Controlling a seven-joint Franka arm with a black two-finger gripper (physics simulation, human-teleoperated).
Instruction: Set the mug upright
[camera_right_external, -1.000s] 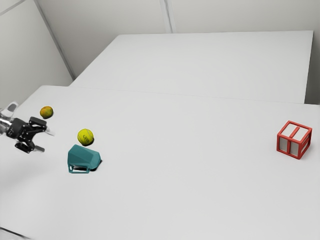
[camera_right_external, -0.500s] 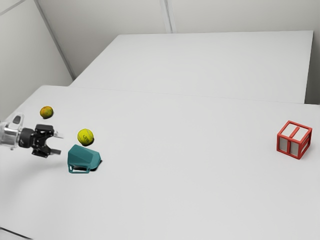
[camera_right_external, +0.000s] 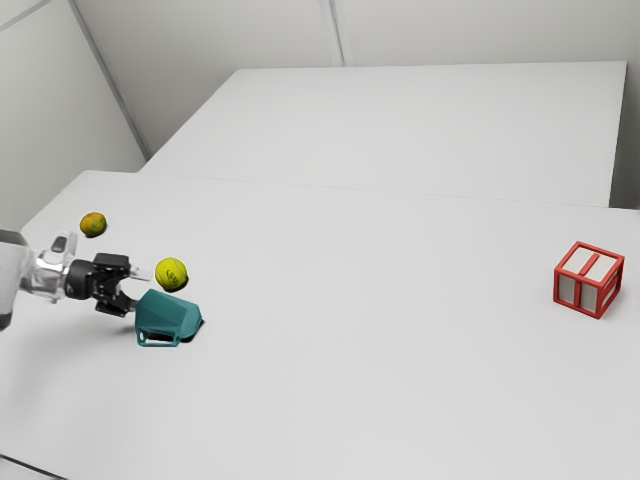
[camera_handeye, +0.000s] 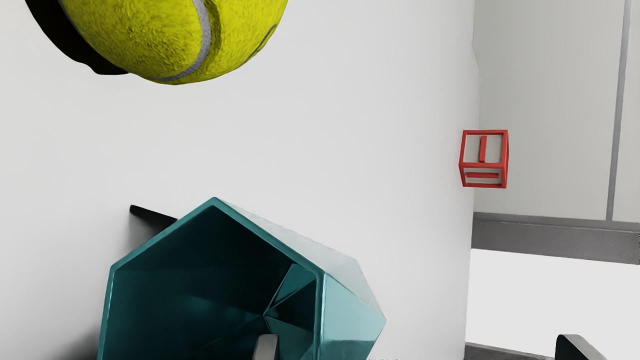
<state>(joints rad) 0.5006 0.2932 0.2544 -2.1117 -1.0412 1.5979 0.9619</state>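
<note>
The teal mug (camera_right_external: 168, 315) lies on its side on the table, its handle toward the bottom of the exterior view. My gripper (camera_right_external: 142, 290) is at the mug's open end, fingers apart, with one fingertip beside the rim. Seen from the wrist, the mug (camera_handeye: 215, 280) shows its angular mouth facing the hand. There the gripper (camera_handeye: 417, 347) has its fingertips wide apart, one in front of the mug's mouth and the other off to the side of the mug. Neither view shows the mug held.
A yellow tennis ball (camera_right_external: 171, 274) rests close beside the mug and near the gripper. An orange fruit (camera_right_external: 93, 224) sits farther back. The red-framed cube (camera_right_external: 589, 280) stands at the exterior view's far right on the white table (camera_right_external: 380, 350).
My hand has moved toward the exterior view's right and slightly down, up to the mug's open end, fingers still apart. The mug and the ball have stayed where they were.
</note>
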